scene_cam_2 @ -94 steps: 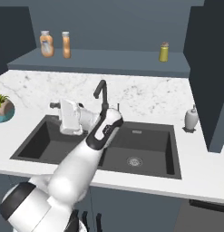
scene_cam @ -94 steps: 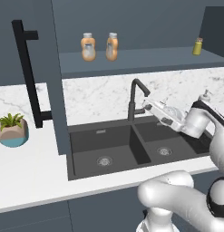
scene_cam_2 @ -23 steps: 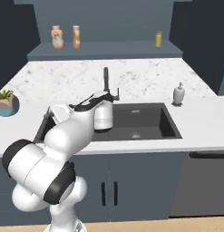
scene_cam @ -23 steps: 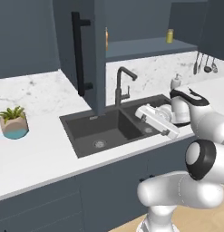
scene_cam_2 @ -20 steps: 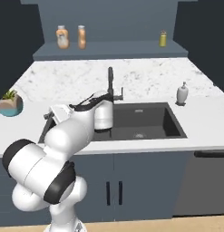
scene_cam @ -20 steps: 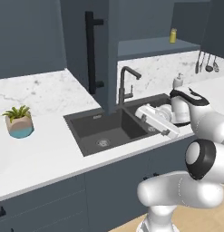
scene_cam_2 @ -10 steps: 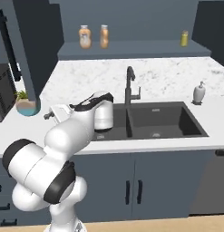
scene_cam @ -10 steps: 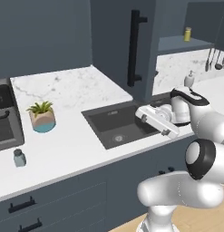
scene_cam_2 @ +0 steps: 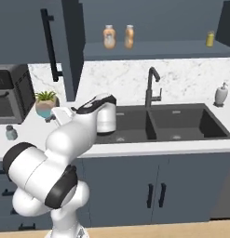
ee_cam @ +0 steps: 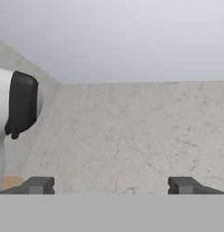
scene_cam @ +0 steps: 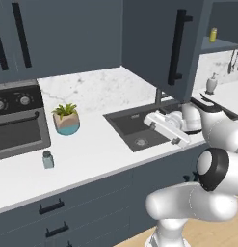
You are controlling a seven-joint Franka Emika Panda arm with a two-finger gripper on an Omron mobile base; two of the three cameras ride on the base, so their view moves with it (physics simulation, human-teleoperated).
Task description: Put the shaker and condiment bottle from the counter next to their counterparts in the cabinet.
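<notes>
Marble-white counter point(scene_cam: 106, 144) runs the whole width here, smooth and plain, and at its far left near edge sits the shaker point(scene_cam: 47, 159) we need: a stubby pale blue-grey cylinder with a dark cap, just in front of the black oven point(scene_cam: 17, 123). A bit right of it there's a potted plant point(scene_cam: 66, 119) in a rounded teal-and-tan pot. We can't spot the counter's condiment bottle anywhere right now.

Moving right, the matte black sink point(scene_cam_2: 163, 122) with its curved black faucet point(scene_cam_2: 152, 88), then the cabinet point(scene_cam_2: 149, 49) above it, door swung open with the long bar handle. On the shelf: two orange bottles point(scene_cam_2: 109, 37) side by side at the left, the yellow-green shaker point(scene_cam_2: 209, 38) far right.

Our gripper point(ee_cam: 111, 185) faces the bare marble wall with its jaws spread wide, holding nothing.

What worries us: the shaker is small, smooth and round, so an off-centre pinch could tip or roll it. Also that open door juts out between shaker and shelf, so a lazy swing could clip it.
</notes>
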